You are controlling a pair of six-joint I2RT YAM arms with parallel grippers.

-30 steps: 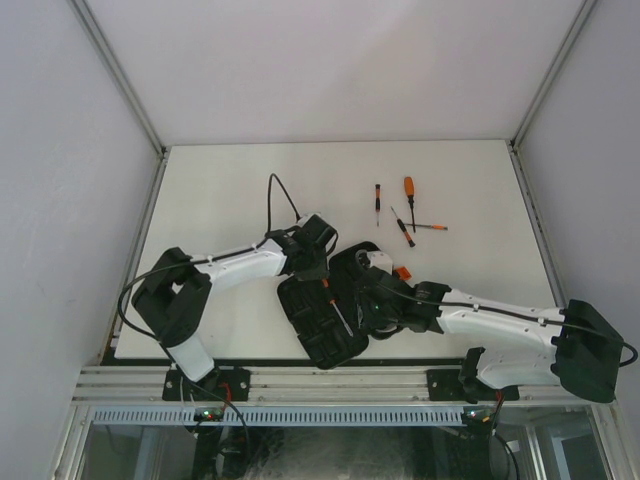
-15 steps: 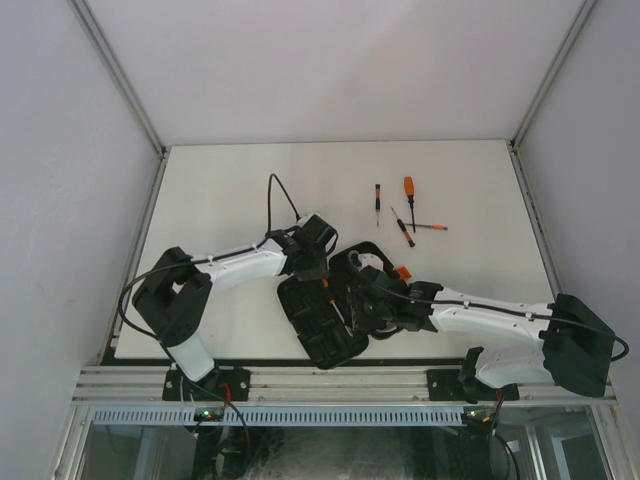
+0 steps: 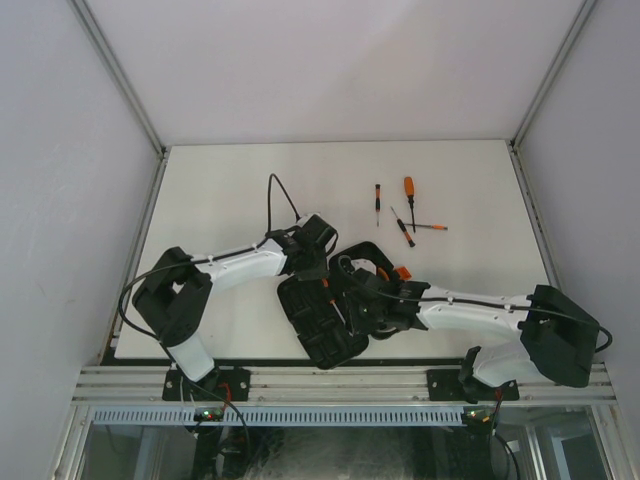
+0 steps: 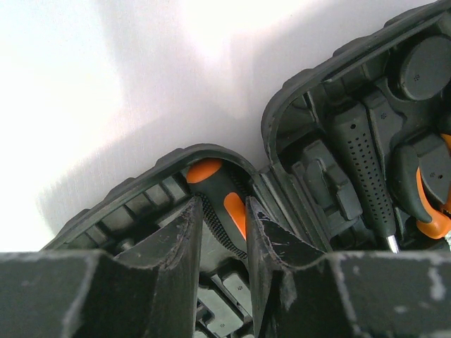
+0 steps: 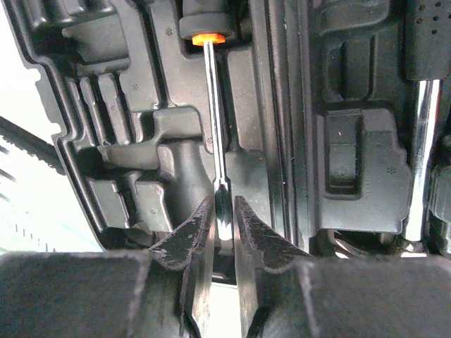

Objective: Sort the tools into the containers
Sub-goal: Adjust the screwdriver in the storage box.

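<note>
The black case (image 3: 318, 335) lies open near the table's front edge, both moulded halves up. An orange-and-black screwdriver (image 4: 211, 182) lies along a slot in its left half. My left gripper (image 4: 222, 205) is partly open around its handle, and sits at the case's far end (image 3: 317, 258). My right gripper (image 5: 224, 205) straddles the blade tip of that screwdriver (image 5: 214, 120), jaws narrow, a thin gap on each side. Orange-handled pliers (image 4: 428, 205) and a black dotted-grip tool (image 4: 363, 165) sit in the right half. Several more screwdrivers (image 3: 408, 192) lie loose on the table beyond.
The case's orange latch (image 3: 402, 272) points right. White walls stand on three sides of the table (image 3: 230, 190). A black cable (image 3: 272, 200) loops up from the left wrist. The loose screwdrivers lie crossed at the back right (image 3: 420, 227).
My right arm has reached further left over the case and its jaws have narrowed around the blade tip. The left gripper has stayed around the handle.
</note>
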